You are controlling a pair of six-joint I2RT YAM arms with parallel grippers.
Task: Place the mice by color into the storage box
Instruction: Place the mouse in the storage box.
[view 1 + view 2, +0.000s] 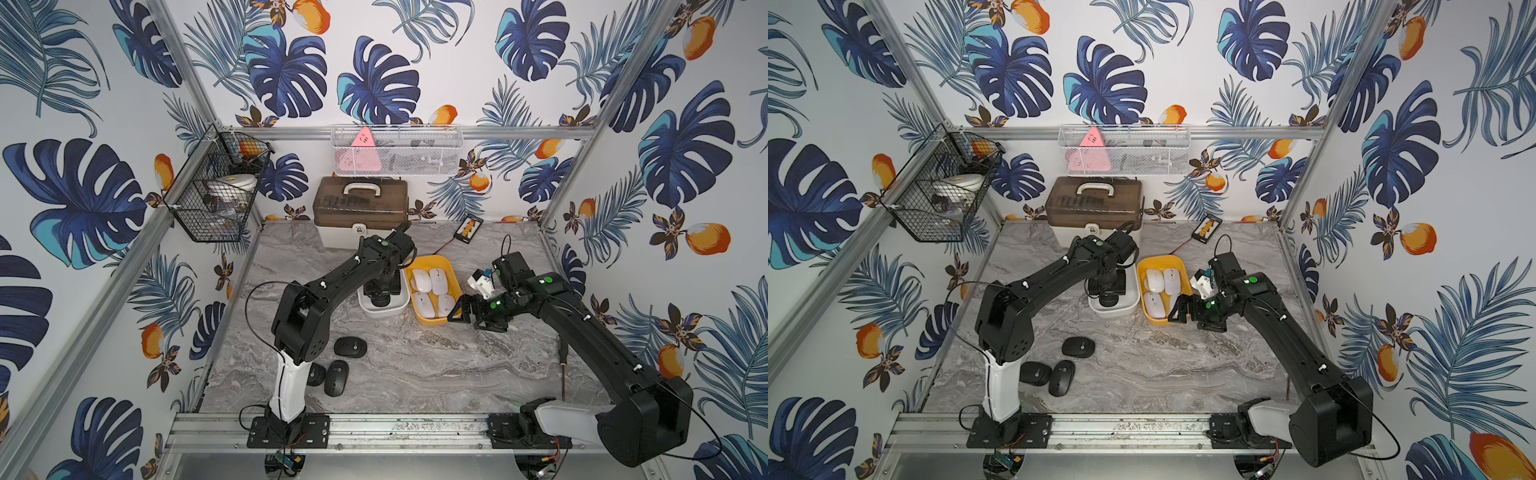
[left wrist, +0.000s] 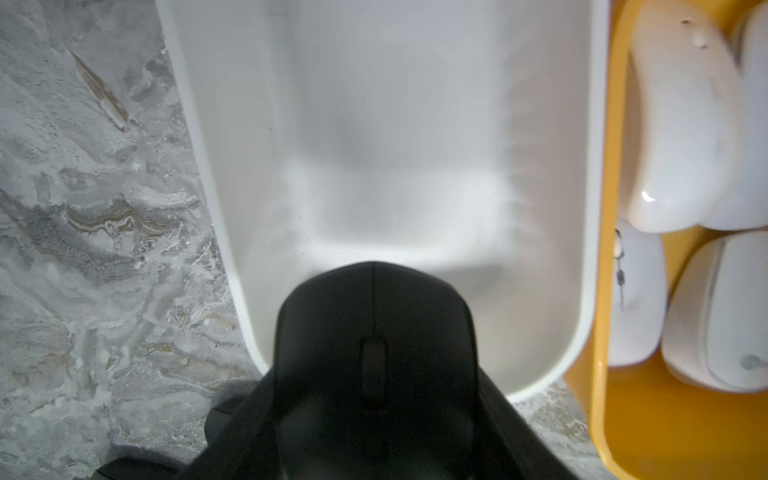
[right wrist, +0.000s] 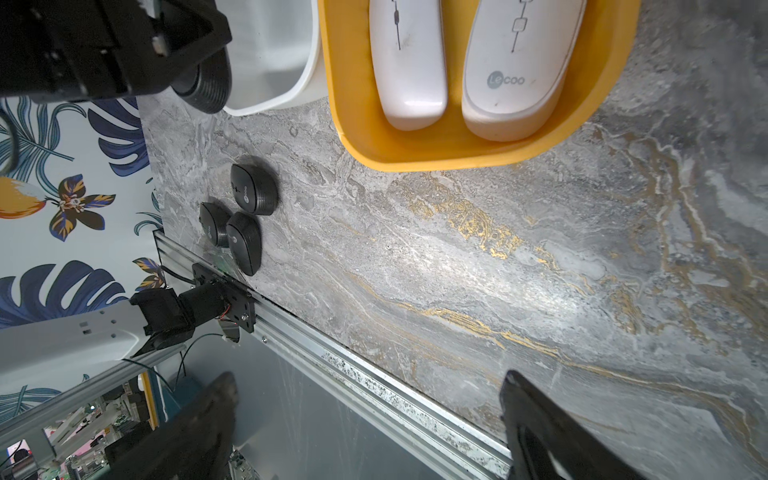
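Lettering first: one white mouse [image 3: 515,62] in the yellow bin [image 3: 415,156] carries a grey "Lecoo" mark near its rounded end, plain to read in the right wrist view. The black mice [image 1: 350,347] show small round logos there too, but they're too tiny to make out. Over to the left tool [image 1: 380,300]: it points straight down over the white bin [image 1: 388,313] at the middle of both top views, and it's clamped on a black mouse [image 2: 374,332]. That mouse sits scroll wheel up, over the lower end of the white bin as the top views frame it. Just beside it, the yellow bin holds four white mice [image 1: 438,280], packed two by two. The right tool [image 3: 368,378] hovers well up, just right of the yellow bin, its fingers spread wide apart over the marble desk [image 1: 436,365], gripping nothing. Three black mice lie on the desk toward the lower left of the frame, two side by side and the third just above them.
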